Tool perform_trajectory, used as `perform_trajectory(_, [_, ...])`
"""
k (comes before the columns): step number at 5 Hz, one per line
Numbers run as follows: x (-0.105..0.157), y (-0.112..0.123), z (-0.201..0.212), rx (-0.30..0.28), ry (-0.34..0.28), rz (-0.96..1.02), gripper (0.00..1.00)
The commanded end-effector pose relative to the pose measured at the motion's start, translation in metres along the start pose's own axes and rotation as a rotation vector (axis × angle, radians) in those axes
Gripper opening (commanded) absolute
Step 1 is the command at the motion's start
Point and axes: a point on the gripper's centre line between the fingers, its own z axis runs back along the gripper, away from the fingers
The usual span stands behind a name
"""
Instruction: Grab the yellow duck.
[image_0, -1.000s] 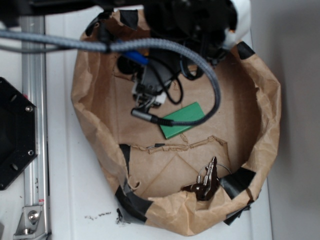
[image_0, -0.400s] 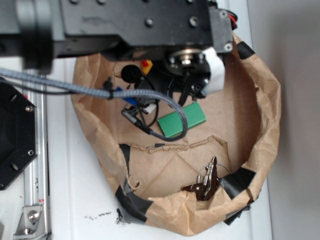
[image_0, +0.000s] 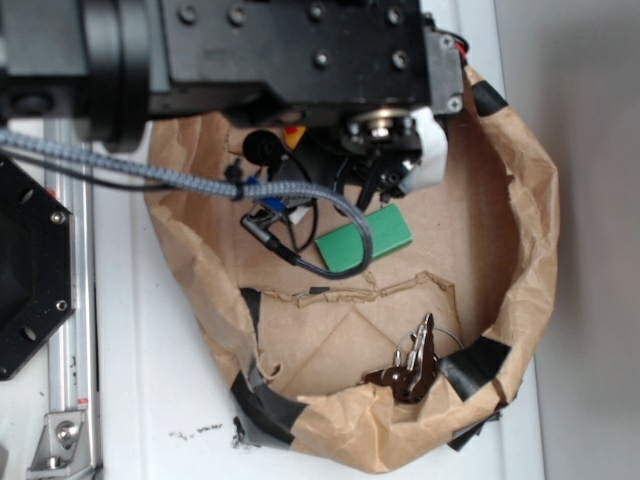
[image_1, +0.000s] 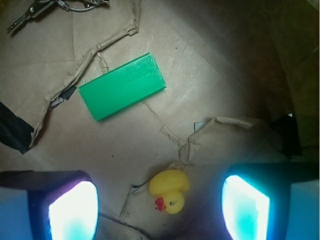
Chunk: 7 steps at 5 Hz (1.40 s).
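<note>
The yellow duck (image_1: 169, 191) lies on the brown paper floor in the wrist view, its red beak pointing left. My gripper (image_1: 159, 207) hangs above it, open, with the duck between the two glowing fingers (image_1: 74, 210) and touching neither. In the exterior view only a bit of the yellow duck (image_0: 292, 134) with its red beak peeks out under the arm. A green rectangular block (image_1: 122, 86) lies further off, also seen as the green block (image_0: 365, 240) just below the arm.
Everything sits inside a brown paper bag with rolled walls (image_0: 540, 230) patched with black tape (image_0: 476, 364). A bunch of keys (image_0: 408, 368) lies near the bag's front wall. A grey cable (image_0: 300, 195) loops over the floor. A black base plate (image_0: 30, 265) stands at the left.
The arm has swung in over the back of the bag and now covers the top of the view. Over the last half second it barely moved. The green block stayed in place.
</note>
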Motion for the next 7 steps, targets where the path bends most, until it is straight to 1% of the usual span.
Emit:
perform_trajectory(1, [0.003,-0.002,0.007,0.027,-0.019,0.005,1.00])
perform_trajectory(2, [0.003,-0.002,0.007,0.027,-0.019,0.005,1.00])
perform_trajectory(3, [0.002,-0.013,-0.011,-0.034,-0.043,-0.070,1.00])
perform_trajectory(4, [-0.003,-0.015,-0.022,-0.027,-0.011,-0.130,1.00])
perform_trajectory(5, [-0.008,-0.018,-0.023,-0.019,0.039,-0.158,1.00])
perform_trajectory(6, [-0.022,-0.006,-0.028,0.030,0.082,-0.146,1.00])
perform_trajectory(7, [-0.028,0.000,-0.027,0.052,0.096,-0.131,1.00])
